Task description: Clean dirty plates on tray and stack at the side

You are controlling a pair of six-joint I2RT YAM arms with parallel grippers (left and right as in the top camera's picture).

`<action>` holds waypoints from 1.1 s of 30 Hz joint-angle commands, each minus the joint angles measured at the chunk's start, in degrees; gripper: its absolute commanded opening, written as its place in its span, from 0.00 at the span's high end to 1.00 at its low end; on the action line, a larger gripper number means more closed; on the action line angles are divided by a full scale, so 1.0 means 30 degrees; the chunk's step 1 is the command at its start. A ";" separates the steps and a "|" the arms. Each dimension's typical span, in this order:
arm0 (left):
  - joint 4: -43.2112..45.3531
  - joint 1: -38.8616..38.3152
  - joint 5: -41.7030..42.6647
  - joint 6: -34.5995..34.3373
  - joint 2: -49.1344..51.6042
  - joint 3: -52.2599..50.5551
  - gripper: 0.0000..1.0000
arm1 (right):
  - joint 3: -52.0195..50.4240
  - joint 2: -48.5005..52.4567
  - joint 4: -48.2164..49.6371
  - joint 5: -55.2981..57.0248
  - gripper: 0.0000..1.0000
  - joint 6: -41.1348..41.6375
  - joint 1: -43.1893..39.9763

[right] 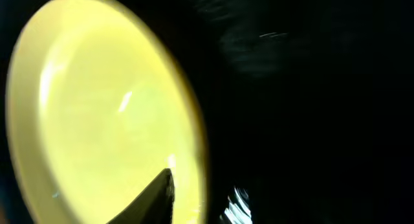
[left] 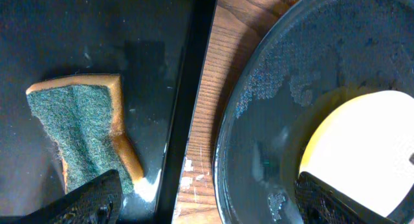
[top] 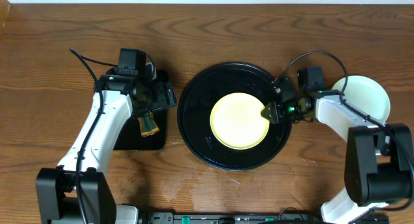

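Observation:
The pale yellow plate (top: pixel 236 120) lies in the large round black tray (top: pixel 187 130), right of its middle. My right gripper (top: pixel 270 112) is at the plate's right rim; in the right wrist view one finger lies on the plate (right: pixel 97 107) just inside the rim and the jaws (right: pixel 204 179) are closing on it, the other finger hidden against the dark tray (right: pixel 310 88). A nearly white plate lies at the far right. My left gripper (top: pixel 160 96) is open and empty (left: pixel 210 208) between the small tray and the wet round tray (left: pixel 272 88); the yellow plate (left: pixel 362 146) shows there too.
A green and orange sponge (top: pixel 149 123) lies on the small rectangular black tray (top: pixel 139 141) at the left, also seen in the left wrist view (left: pixel 77 120) on that tray (left: pixel 77 30). A strip of wooden table (left: pixel 213 101) separates the two trays.

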 commanded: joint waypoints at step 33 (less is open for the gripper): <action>-0.0044 -0.0036 0.0226 0.0058 0.0000 0.0270 0.14 | 0.0051 -0.8619 -0.1282 1.4302 0.99 0.1596 0.7278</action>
